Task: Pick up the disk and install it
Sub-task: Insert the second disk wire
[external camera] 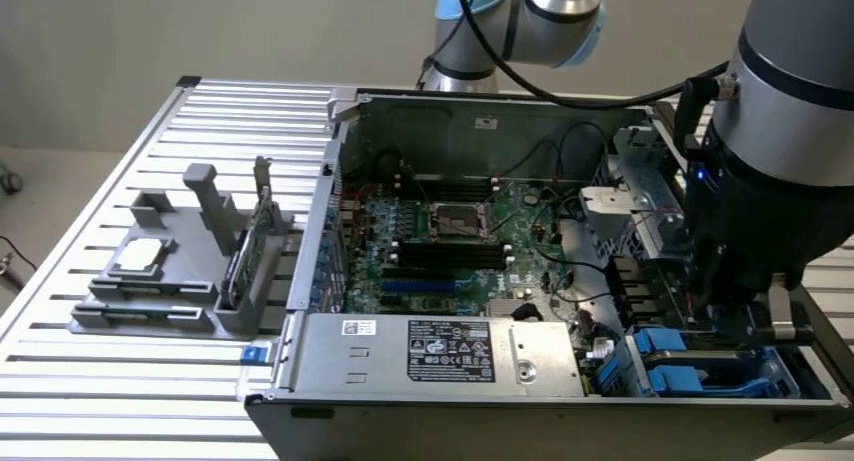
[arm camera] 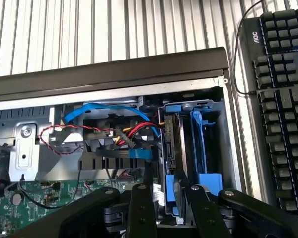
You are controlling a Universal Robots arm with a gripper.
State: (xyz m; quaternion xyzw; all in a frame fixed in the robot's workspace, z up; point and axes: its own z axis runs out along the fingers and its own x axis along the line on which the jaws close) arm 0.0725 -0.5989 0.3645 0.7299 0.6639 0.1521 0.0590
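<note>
The disk (arm camera: 170,144) stands on edge in the drive bay at the corner of the open computer case (external camera: 347,181), with blue carrier rails at its ends. My gripper (arm camera: 170,210) hangs right over it, one black finger (arm camera: 141,208) on each side of its near end. The fingers stand slightly apart from the disk, so the gripper is open. In the exterior view the gripper (external camera: 727,321) reaches down into the case's near corner on that view's right, above the blue bay parts (external camera: 681,366).
A second blue carrier (arm camera: 201,144) sits beside the disk. Red and blue cables (arm camera: 109,131) run close by. Motherboard (external camera: 441,241) and power supply (external camera: 441,351) occupy the case. A grey fixture (external camera: 174,271) holds a chip (external camera: 140,256). A keyboard (arm camera: 283,99) lies outside the case.
</note>
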